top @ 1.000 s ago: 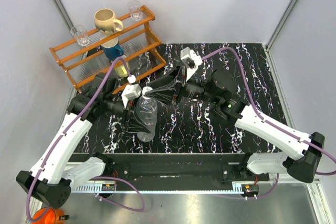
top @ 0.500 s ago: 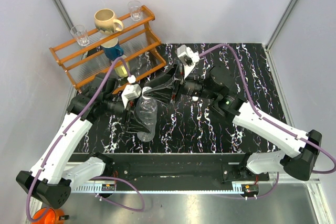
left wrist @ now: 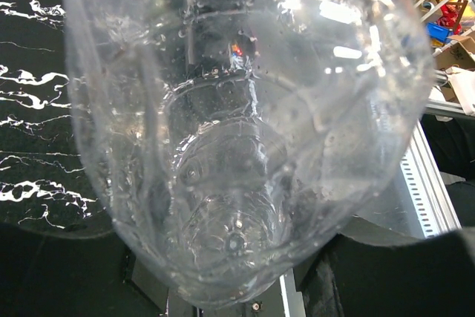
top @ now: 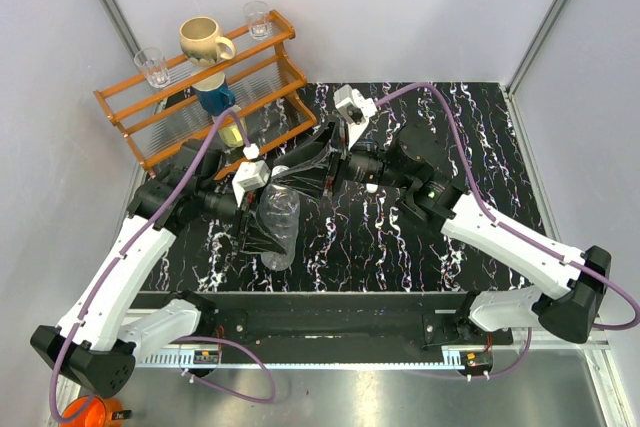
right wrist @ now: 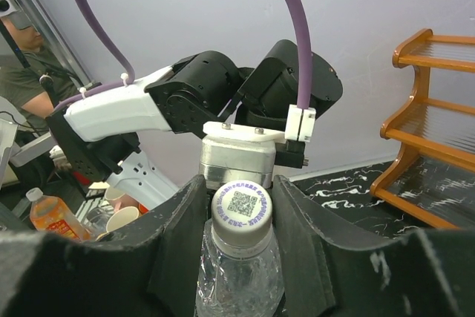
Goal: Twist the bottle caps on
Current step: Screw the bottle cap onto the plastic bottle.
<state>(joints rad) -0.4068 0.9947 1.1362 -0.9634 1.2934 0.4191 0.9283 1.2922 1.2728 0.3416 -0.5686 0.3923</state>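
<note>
A clear ribbed bottle [top: 279,225] lies tilted above the table, neck pointing away. My left gripper [top: 258,235] is shut on its body; the bottle [left wrist: 237,146] fills the left wrist view and hides most of the fingers. A white cap [right wrist: 240,215] with a printed code sits on the neck; it also shows in the top view [top: 281,173]. My right gripper [right wrist: 237,200] is shut on this cap, one dark finger at each side; it shows in the top view [top: 297,173] too. No second bottle or cap is in view on the table.
An orange wooden rack [top: 255,87] stands at the back left with two drinking glasses [top: 153,65], a beige mug [top: 205,40] and a blue cup [top: 214,97]. Grey walls close the table's back and sides. The table top is black marble pattern [top: 470,137].
My right wrist has turned and shifted a little to the left while on the cap. The left arm and the bottle have stayed in place.
</note>
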